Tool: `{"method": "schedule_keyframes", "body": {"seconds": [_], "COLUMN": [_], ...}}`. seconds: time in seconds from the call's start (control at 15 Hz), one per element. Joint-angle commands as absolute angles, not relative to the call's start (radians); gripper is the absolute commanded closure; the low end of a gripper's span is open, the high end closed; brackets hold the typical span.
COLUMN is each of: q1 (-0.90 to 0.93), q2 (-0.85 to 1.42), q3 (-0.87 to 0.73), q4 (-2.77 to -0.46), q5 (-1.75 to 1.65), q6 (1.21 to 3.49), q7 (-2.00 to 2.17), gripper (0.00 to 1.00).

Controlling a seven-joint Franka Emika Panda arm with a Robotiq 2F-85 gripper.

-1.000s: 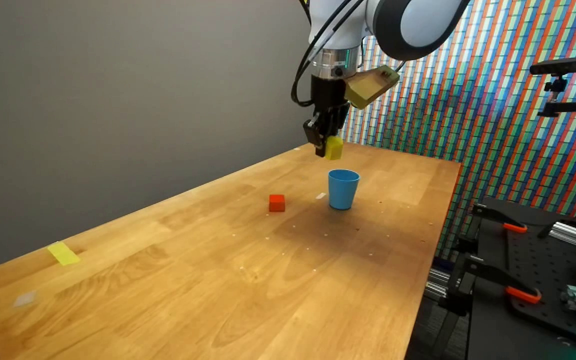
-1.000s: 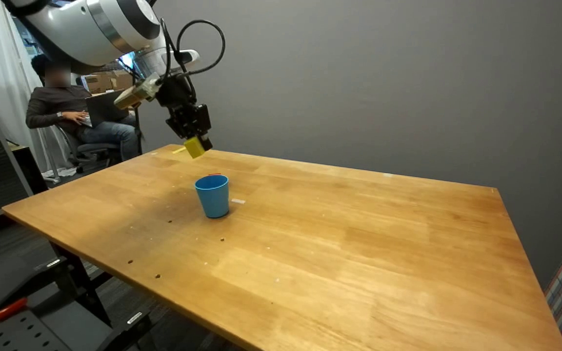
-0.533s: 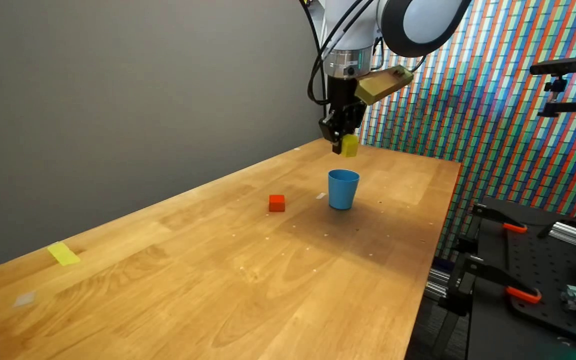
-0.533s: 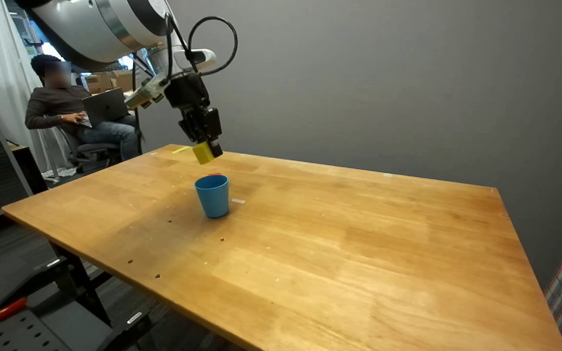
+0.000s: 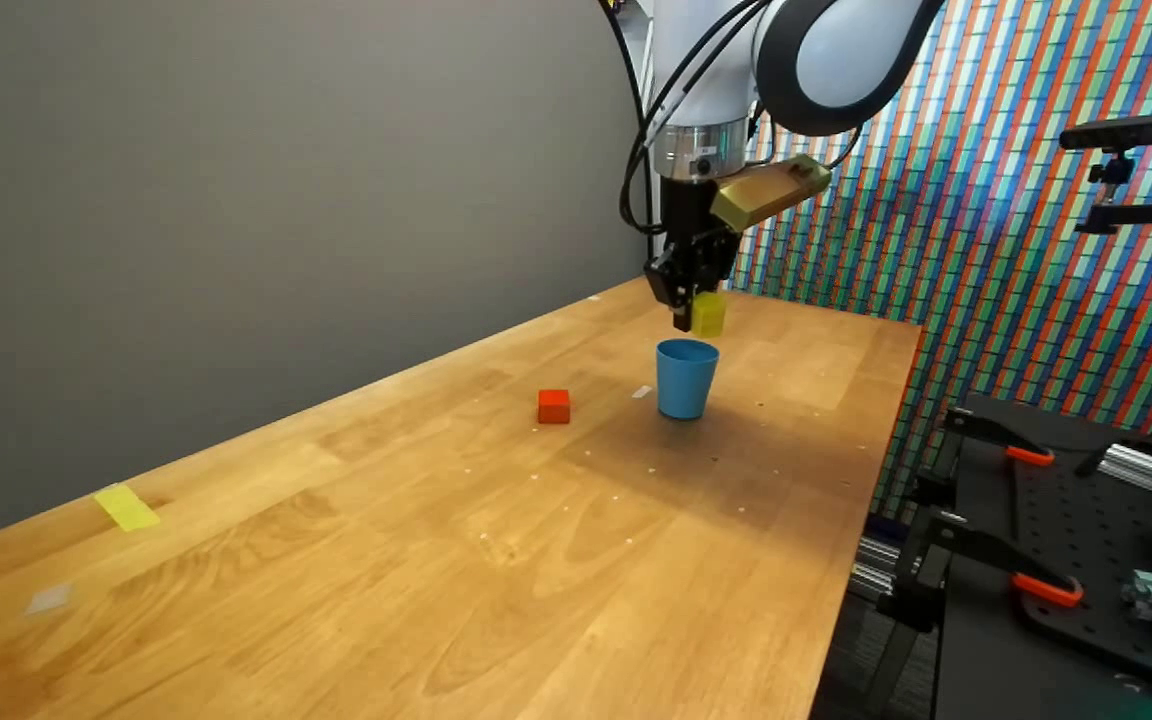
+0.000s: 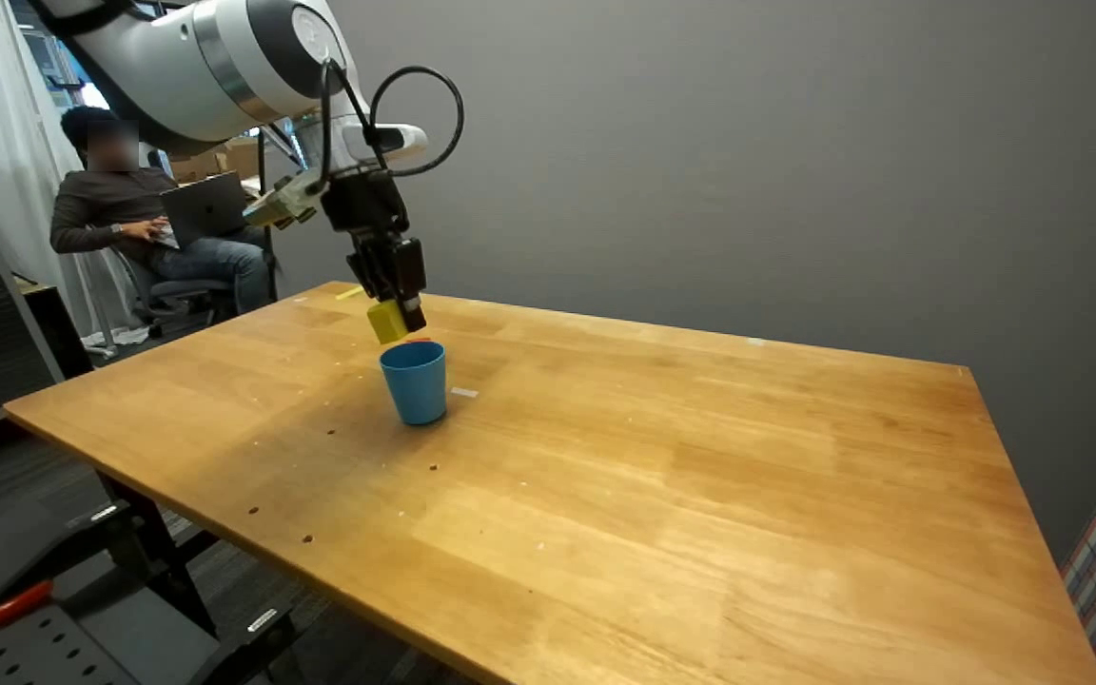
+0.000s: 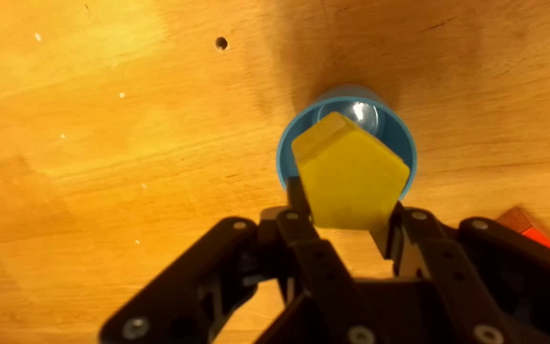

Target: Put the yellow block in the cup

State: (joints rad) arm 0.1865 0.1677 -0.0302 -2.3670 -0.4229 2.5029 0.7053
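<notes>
Wooden tabletop (image 5: pixel 416 510) below, tool (image 7: pixel 344 214) tight on the yellow block (image 7: pixel 355 177), just above the upright blue cup (image 5: pixel 684 385).

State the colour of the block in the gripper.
Yellow; the block shows best in the wrist view.

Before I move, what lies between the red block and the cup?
In an exterior view, a white strip shows between them, nearer the cup, set slightly back.

wrist view — close, downward | cup (image 5: pixel 684 385), tabletop (image 6: pixel 700 495) — in both exterior views
</notes>
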Motion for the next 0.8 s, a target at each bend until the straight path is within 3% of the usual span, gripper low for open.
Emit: {"method": "schedule_keyframes", "body": {"seconds": [0.0,0.33,0.4,0.47,0.73], "q1": [0.174,0.172,0.171,0.171,0.179], "q2": [0.184,0.2,0.201,0.202,0.174], "q3": [-0.011,-0.019,-0.019,-0.021,-0.024], "q4": [-2.354,-2.347,-2.348,-2.349,-2.361], "q5": [-0.416,-0.425,-0.418,-0.424,-0.445], "q6": [2.534,2.568,2.574,2.576,2.571], "q7": [0.674,0.661,0.655,0.654,0.651], "gripper": [0.77,0.77,0.4,0.39,0.1]}}
